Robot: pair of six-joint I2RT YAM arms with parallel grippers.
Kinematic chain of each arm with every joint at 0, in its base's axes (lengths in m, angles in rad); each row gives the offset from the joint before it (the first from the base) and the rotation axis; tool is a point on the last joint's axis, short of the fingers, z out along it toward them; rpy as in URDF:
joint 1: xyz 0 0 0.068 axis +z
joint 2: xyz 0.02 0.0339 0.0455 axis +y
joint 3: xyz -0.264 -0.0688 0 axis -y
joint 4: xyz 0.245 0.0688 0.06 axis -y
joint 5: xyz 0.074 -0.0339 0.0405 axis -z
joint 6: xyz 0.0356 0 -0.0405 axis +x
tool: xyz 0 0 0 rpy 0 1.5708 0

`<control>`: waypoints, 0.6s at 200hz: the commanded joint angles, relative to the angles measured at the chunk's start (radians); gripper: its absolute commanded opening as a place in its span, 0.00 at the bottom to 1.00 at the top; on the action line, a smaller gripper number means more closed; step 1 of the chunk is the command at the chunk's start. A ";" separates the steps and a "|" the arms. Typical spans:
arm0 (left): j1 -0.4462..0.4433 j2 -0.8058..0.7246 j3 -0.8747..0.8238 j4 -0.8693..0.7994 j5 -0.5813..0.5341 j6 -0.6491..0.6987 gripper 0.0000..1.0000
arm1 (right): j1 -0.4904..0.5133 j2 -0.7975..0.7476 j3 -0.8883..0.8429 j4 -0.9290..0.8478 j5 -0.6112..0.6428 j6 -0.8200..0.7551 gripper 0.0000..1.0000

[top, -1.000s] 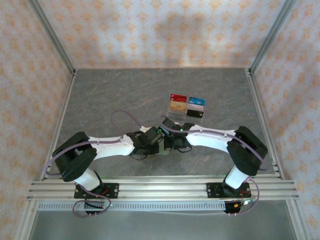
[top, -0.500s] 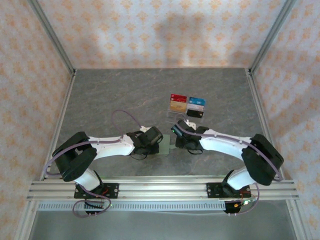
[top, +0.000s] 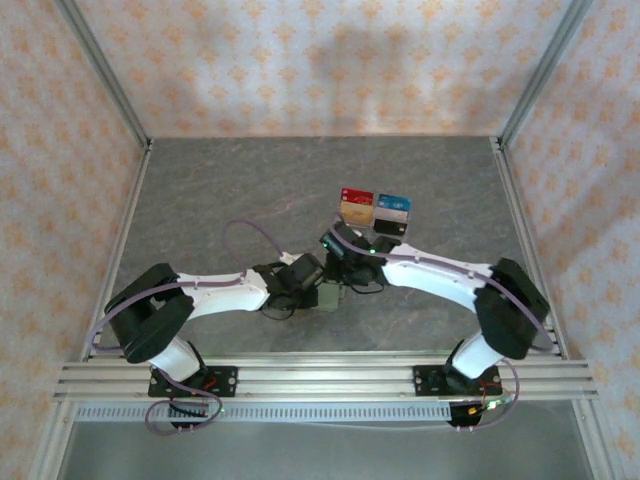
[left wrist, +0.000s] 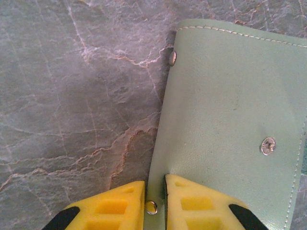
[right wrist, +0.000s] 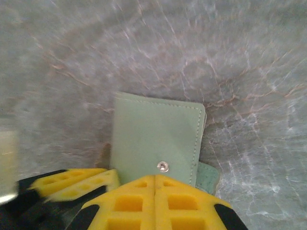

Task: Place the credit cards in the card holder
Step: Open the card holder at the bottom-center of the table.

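since half a second ago the right gripper (right wrist: pixel 154 181) has swung back over the card holder (right wrist: pixel 156 136), its fingers pressed together on nothing. nearest, the left gripper (left wrist: pixel 154 188) pinches the holder's left edge, pinning it flat on the table (top: pixel 220 190). the holder lies folded over, so the step in hand looks like opening it; next the right fingers likely need to catch the free edge and lift the flap. just beyond, the credit cards (top: pixel 373 211) wait in a clear tray (top: pixel 338 205), close enough to bump. open marble lies left and far
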State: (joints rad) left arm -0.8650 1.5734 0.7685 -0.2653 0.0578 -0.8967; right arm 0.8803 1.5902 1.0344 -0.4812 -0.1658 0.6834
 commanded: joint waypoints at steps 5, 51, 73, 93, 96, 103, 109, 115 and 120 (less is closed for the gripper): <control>0.008 0.020 -0.017 -0.098 -0.087 0.002 0.17 | -0.009 0.043 -0.032 0.014 -0.022 -0.003 0.00; 0.008 0.024 -0.017 -0.098 -0.087 0.001 0.17 | -0.047 0.023 -0.140 0.026 0.027 0.033 0.00; 0.009 0.022 -0.017 -0.097 -0.087 0.001 0.17 | -0.049 0.053 -0.158 0.056 0.012 0.040 0.00; 0.009 0.020 -0.020 -0.095 -0.087 0.001 0.17 | -0.049 0.080 -0.158 0.084 -0.008 0.041 0.00; 0.008 0.019 -0.020 -0.095 -0.087 0.001 0.17 | -0.049 0.081 -0.158 0.090 -0.014 0.040 0.00; 0.009 0.018 -0.020 -0.095 -0.087 0.002 0.17 | -0.049 0.086 -0.160 0.104 -0.027 0.040 0.00; 0.008 0.018 -0.018 -0.095 -0.087 0.001 0.17 | -0.049 0.085 -0.162 0.115 -0.037 0.037 0.01; 0.008 0.019 -0.019 -0.095 -0.087 0.003 0.17 | -0.049 0.082 -0.163 0.125 -0.047 0.033 0.04; 0.008 0.018 -0.018 -0.097 -0.087 0.004 0.17 | -0.049 0.079 -0.163 0.131 -0.054 0.030 0.05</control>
State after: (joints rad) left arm -0.8650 1.5734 0.7685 -0.2668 0.0498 -0.8967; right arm 0.8299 1.6386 0.8879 -0.4202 -0.1844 0.7071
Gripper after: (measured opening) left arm 0.173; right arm 0.044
